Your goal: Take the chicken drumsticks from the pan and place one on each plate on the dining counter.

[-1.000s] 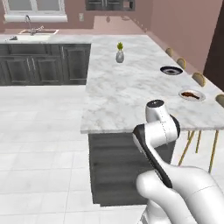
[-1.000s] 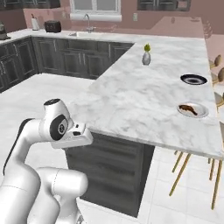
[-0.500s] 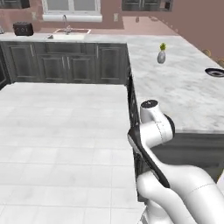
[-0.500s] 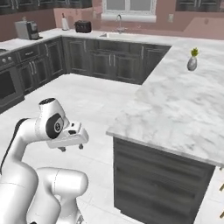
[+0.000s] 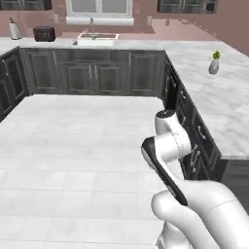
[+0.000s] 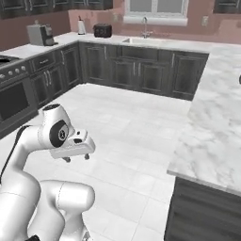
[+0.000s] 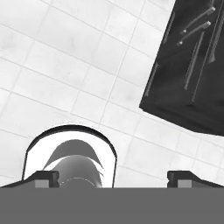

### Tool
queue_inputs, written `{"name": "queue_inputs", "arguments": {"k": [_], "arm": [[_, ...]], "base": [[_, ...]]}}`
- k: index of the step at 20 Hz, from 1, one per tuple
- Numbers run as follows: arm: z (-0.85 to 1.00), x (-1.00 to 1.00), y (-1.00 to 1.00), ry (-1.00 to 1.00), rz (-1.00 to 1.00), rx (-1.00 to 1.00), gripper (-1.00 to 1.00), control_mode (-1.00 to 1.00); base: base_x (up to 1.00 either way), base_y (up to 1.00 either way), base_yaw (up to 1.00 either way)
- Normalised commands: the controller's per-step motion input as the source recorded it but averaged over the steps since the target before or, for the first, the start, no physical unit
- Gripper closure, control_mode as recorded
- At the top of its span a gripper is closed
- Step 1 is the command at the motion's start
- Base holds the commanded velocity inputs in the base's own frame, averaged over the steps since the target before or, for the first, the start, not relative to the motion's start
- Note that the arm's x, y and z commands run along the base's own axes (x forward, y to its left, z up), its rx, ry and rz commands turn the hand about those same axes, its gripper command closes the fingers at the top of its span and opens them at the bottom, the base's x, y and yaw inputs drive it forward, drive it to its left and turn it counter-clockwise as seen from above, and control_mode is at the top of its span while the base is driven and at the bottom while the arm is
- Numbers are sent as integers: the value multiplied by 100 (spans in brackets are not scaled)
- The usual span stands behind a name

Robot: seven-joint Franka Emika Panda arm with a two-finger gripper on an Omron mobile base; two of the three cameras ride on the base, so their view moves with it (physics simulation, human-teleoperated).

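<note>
1. Fingers (image 7: 47, 176) spread wide, nothing between them: in the hand view the two dark tips sit far apart at the bottom, pointing down at pale floor tiles (image 7: 65, 65).
2. Gripper (image 6: 76, 156) hangs under the folded white arm, tucked close to the robot's body, well above the floor in the right base view.
3. Dark cabinet front (image 7: 192, 74) with thin bar handles cuts across the upper right of the hand view, parallel to the tile lines.
4. Marble counter (image 6: 212, 136) runs down the right side in the right base view, white with grey veins, dark cabinets beneath it. This is the dining counter.
5. On that same marble in the left base view, a small vase (image 5: 213, 64) with a yellow-green sprig stands upright, far along the slab.
6. Back wall now: a sink (image 5: 94, 40) with a tap under the window, a dark toaster (image 5: 44, 33) to its left on the worktop.
7. Over on the far left in the right base view, a coffee machine (image 6: 40, 34) sits on the worktop and an oven (image 6: 16, 96) front stands below it.
8. Drumsticks, pan, plates: I cannot place any of them from where I stand.
</note>
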Motion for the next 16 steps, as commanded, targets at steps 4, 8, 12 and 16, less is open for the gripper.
{"name": "queue_inputs", "arguments": {"k": [4,8,12,16], "arm": [[0,0,0,0,0,0,-100,100],[0,0,0,0,0,0,-100,100],[0,0,0,0,0,0,-100,100],[0,0,0,0,0,0,-100,100]], "base": [[84,100,0],[92,100,0],[97,93,0],[95,72,10]]}}
